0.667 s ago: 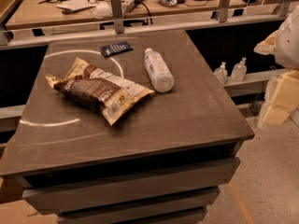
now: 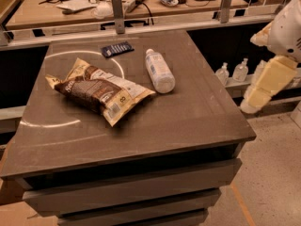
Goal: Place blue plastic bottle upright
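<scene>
Honestly, nothing here reads cleanly. The snack bag (image 2: 96, 91) has pale lettering across its brown front, but I can't make out a word; one mark on its yellow end might be an 8. The label on the blue plastic bottle (image 2: 159, 70) has faint blue printing I can't read. The small dark packet (image 2: 117, 49) has pale marks, unreadable. The gripper (image 2: 250, 105), out past the right edge of the table (image 2: 188, 121), shows no markings.

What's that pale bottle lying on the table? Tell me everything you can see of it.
The blue plastic bottle is clear, pale bluish plastic with a whitish label and a small white cap that points toward the table's far edge. It lies on its side on the dark table, in the far right part of the top, apart from the snack bag to its left. Only the tabletop touches it. The end effector hangs beyond the table's right edge, well clear of it.
</scene>
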### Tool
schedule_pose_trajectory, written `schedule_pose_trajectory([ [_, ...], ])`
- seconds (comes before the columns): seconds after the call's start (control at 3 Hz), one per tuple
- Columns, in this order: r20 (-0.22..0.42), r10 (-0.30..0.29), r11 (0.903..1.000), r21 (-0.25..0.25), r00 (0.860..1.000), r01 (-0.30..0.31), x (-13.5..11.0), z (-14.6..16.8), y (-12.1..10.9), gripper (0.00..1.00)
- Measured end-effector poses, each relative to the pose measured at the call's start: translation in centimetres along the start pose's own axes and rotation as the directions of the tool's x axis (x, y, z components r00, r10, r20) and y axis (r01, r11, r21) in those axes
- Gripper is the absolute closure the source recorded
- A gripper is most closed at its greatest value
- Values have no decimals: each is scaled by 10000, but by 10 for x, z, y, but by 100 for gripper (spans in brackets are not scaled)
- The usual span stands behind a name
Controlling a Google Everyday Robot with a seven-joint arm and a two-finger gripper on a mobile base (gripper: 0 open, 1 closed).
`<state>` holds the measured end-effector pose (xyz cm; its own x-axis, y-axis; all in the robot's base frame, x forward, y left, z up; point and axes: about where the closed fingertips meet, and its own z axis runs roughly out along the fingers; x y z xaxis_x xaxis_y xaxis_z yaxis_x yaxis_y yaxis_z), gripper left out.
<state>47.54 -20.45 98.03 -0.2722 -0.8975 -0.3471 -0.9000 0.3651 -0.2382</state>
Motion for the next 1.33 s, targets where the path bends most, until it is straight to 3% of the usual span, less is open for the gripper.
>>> schedule_pose_trajectory([
  [0.33,1230,1410,9899,-49,9823,-1415,-23,12,-39,0],
  [0.67,2031,2849,9585,-492,9368,-2808,-42,28,-78,0],
  [1.0,2158,4862,8733,-1540,8468,-4622,-80,49,-118,0],
  [1.33,2215,5427,8398,-1616,8102,-5183,-85,45,-125,0],
])
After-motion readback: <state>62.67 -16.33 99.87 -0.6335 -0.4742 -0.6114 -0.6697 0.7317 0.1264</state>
